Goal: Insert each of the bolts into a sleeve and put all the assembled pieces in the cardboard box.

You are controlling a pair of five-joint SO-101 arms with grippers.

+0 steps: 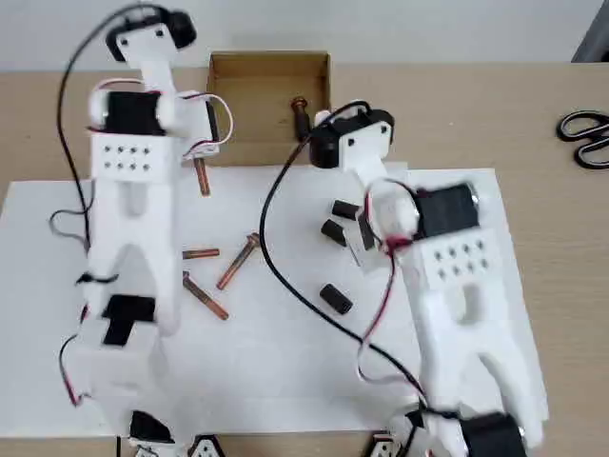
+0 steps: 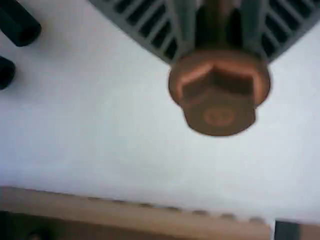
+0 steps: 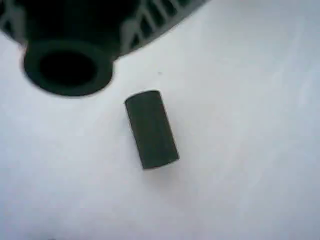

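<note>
Left claw (image 2: 216, 27) is clamped on a copper bolt (image 2: 217, 95): shank pinched btwn the ribbed fingers, hex head poking out free, hanging over the white sheet (image 1: 285, 362) just in front of the cardboard box (image 1: 269, 69). Right claw (image 3: 75, 22) grips a black sleeve (image 3: 67, 67) across its barrel, bore open and unobstructed, w/ a loose sleeve (image 3: 150, 129) lying flat on the sheet near it.

Handling, as I read it: bolt is stiff metal, prob light, smooth enough to twist in the grip, so a firm hold on the shank suits it. Can't tell how much tip is free for insertion. Sleeve looks rigid, light and round, so it'll roll if dropped. Hold it mid-barrel and keep both ends clear.

Room: spare bolts (image 1: 238, 262) lie scattered btwn the arms, so a low sweep there would knock them. Right arm's cable (image 1: 276, 249) drapes across the middle, a snag risk. Box walls stand at the far edge. Scissors (image 1: 585, 133) are well apart on the desk (image 1: 533, 105).
</note>
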